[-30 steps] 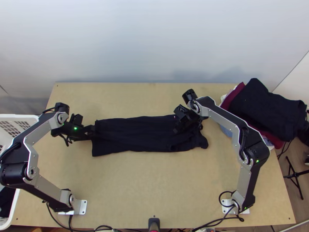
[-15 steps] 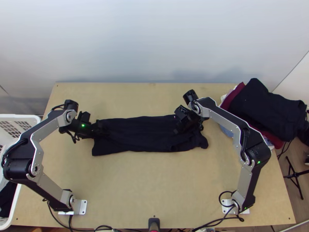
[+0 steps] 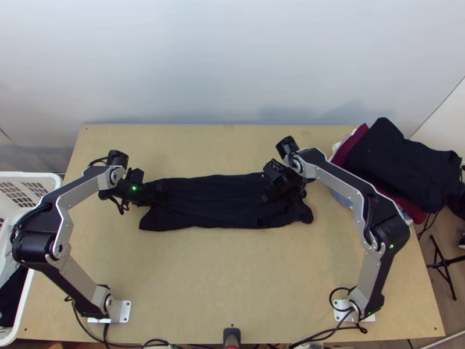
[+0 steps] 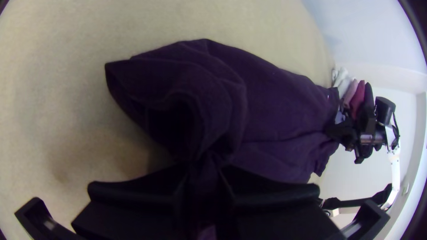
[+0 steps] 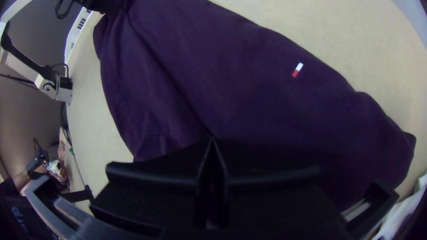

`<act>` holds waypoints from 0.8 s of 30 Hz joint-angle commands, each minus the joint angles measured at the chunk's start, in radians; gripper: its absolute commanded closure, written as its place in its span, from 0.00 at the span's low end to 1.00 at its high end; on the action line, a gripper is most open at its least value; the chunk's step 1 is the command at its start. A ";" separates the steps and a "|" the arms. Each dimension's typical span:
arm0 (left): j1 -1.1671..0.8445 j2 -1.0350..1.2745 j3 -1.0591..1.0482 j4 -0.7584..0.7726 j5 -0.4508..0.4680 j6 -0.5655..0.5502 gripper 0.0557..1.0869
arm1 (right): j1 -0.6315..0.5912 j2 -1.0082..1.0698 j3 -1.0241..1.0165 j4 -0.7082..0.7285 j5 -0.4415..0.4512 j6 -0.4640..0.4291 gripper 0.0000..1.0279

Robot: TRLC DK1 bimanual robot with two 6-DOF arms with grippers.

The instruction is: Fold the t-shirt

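Note:
The dark t-shirt [image 3: 215, 203] lies as a long folded strip across the table, its left end drawn together. At that end is my left gripper [image 3: 156, 194]; in the left wrist view the left gripper [image 4: 204, 171] is shut on the gathered cloth, with a loose flap of the t-shirt [image 4: 275, 102] standing up beside it. Over the strip's right part is my right gripper [image 3: 268, 193]. In the right wrist view the right gripper [image 5: 212, 144] is shut, its tips together against the t-shirt [image 5: 249, 80] where a crease ends.
A pile of clothes [image 3: 401, 166], dark on top with maroon beneath, sits at the table's right back edge. At the left stands a white laundry basket [image 3: 29, 179] with dark cloth inside. Bare wood [image 3: 232, 273] lies in front of the t-shirt.
My left gripper has moved right onto the t-shirt's left end and closed on it. The right gripper has barely moved.

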 commanded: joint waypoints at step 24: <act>0.354 -0.173 0.169 -0.443 0.035 0.230 0.96 | -0.128 -0.282 -0.014 -0.132 -0.068 0.038 0.97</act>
